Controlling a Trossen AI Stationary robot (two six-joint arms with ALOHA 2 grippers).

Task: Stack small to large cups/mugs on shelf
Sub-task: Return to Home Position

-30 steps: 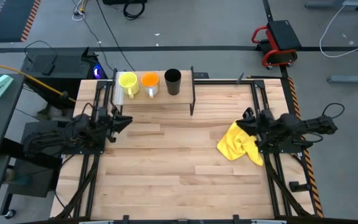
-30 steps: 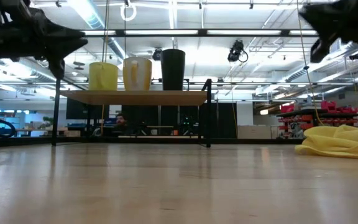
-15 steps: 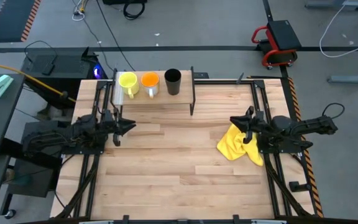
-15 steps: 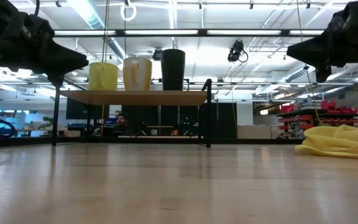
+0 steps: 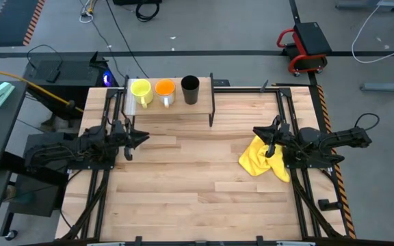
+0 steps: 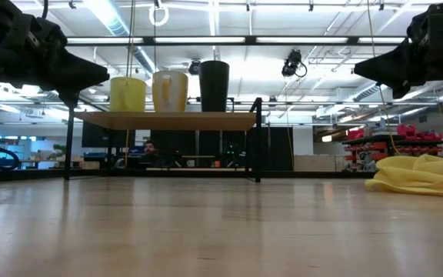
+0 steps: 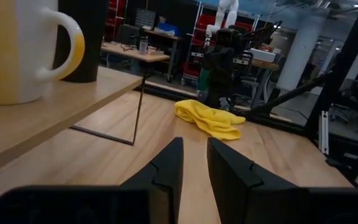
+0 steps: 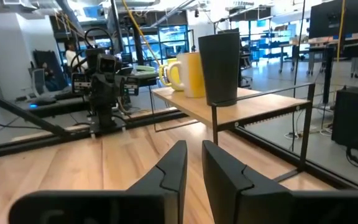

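1. Both arms stand differently than a second ago. The left gripper (image 5: 142,137) hangs slightly lower over the light-wood plank tabletop (image 5: 197,184). The right gripper (image 5: 258,132), tucked back against its arm then, now juts left above the far end of the crumpled yellow cloth (image 5: 262,162). Over the last half second almost nothing shifts.
2. At the far left-centre of the table stands the small raised light-wood shelf (image 5: 204,104) on thin black metal legs.
3. Three vessels stand upright in a row on its board, side by side and not nested. The yellow mug (image 5: 140,89) with a handle is at the left, the orange mug (image 5: 165,88) with a pale handle is in the middle, and the taller black cup (image 5: 190,89) is at the right.
4. In the low view a narrow gap shows between each pair of neighbours: yellow mug (image 6: 128,94), orange mug (image 6: 170,91), black cup (image 6: 214,86). The shelf (image 6: 168,121) stands clear of the tabletop.
5. The left gripper (image 7: 194,149) hangs in the air just near of the shelf's left end. Its two dark fingers (image 7: 166,168) are drawn almost together, with only a thin slit between them, and they hold nothing.
6. The right gripper (image 8: 194,155) is likewise raised and well apart from the shelf. Its fingers (image 8: 222,168) are nearly closed on nothing.
7. The yellow cloth (image 6: 418,175) lies in a heap on the table's right side.
8. A red-framed cart (image 5: 306,44) sits on the grey floor beyond the table's far right corner.
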